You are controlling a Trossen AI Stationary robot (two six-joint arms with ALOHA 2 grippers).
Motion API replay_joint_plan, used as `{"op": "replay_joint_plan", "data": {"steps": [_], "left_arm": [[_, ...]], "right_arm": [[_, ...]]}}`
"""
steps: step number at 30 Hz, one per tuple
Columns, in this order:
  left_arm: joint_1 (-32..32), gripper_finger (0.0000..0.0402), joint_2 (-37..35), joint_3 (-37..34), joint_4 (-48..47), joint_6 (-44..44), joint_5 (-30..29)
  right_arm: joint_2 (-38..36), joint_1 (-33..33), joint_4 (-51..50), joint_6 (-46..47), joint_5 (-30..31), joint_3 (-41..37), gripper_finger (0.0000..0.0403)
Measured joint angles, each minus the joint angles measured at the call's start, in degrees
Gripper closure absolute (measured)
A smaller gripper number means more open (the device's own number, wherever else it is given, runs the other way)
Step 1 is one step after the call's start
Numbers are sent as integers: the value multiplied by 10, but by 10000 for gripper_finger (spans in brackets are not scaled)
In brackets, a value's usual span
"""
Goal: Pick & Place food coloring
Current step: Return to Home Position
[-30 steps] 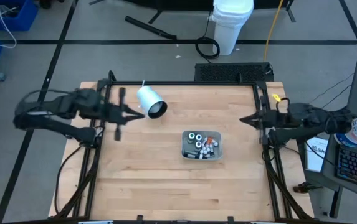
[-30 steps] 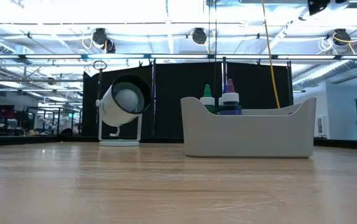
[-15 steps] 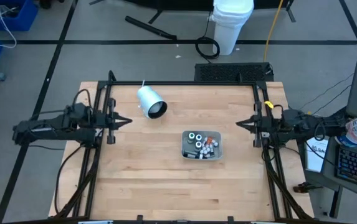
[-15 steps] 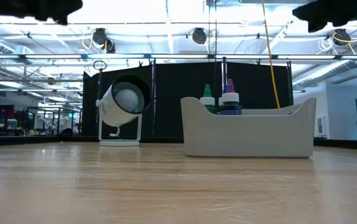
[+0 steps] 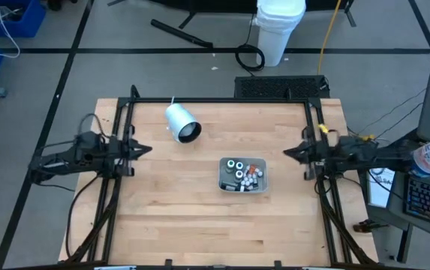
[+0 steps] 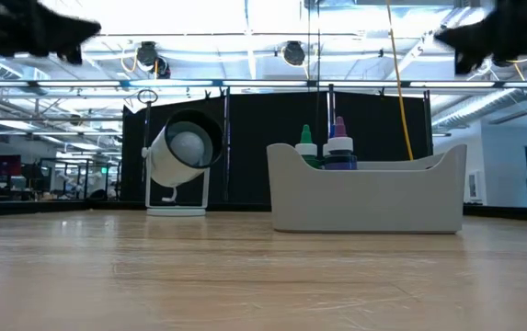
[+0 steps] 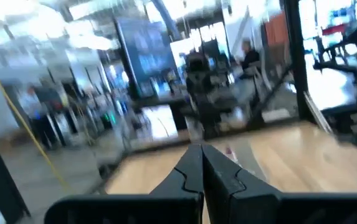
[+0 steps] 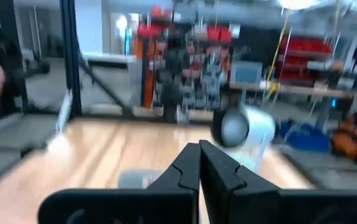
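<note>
The food coloring bottles (image 5: 239, 174) stand and lie packed in a grey tray (image 5: 221, 174) right of the table's middle. The low view shows the tray (image 6: 364, 195) with green, white and purple caps (image 6: 323, 150) sticking up above its wall. My left gripper (image 5: 148, 149) hovers shut over the table's left edge, pointing toward the middle. My right gripper (image 5: 286, 152) hovers shut over the right edge, facing it. Each wrist view shows its own fingers closed to a point, the left gripper (image 7: 202, 149) and the right gripper (image 8: 199, 144). Neither gripper is near the tray.
A big white cylinder (image 5: 181, 123) lies on its side on a stand at the far left of the table, its open end toward the middle; it also shows in the low view (image 6: 182, 152). Black frame rails run along the left and right table edges. Bare wood surrounds the tray.
My left gripper has drawn back from near the white cylinder toward the table's left edge and come lower. My right gripper has also sunk lower over the right edge, staying in about the same place. The tray, bottles and cylinder have not moved.
</note>
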Motion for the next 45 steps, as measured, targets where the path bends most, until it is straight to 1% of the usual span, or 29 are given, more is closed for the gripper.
{"op": "replay_joint_plan", "data": {"steps": [4,7,12,15,16,20,24,27,32,35,43,45], "left_arm": [[0,400,-7,-22,-6,-6,9],[0,399,-19,-35,-20,-6,13],[0,400,-19,-57,-30,-3,13],[0,400,-18,-81,-35,-3,13],[0,400,-18,-90,-32,-2,12],[0,400,-12,-110,6,-1,-4],[3,400,-11,-110,8,8,-5],[7,400,-10,-110,7,1,-5],[9,399,1,-110,7,4,-4],[9,398,11,-110,6,-9,-4],[9,357,25,-110,6,-65,-4],[9,351,25,-110,6,-58,-4]], "right_arm": [[0,-6,77,2,-18,-78,403],[-5,-15,121,-11,-43,-117,403],[-30,-48,103,-22,-52,-131,403],[-50,-65,108,-25,-102,-144,403],[-55,-70,109,-26,-107,-152,403],[-52,-97,107,-10,-105,-184,403],[-50,-124,93,3,-110,-184,403],[-51,-136,101,4,-137,-185,403],[-51,-138,109,0,-136,-185,403],[-51,-138,126,-1,-135,-186,403],[-51,-138,127,4,-135,-186,403],[-51,-138,127,4,-135,-186,403]]}}
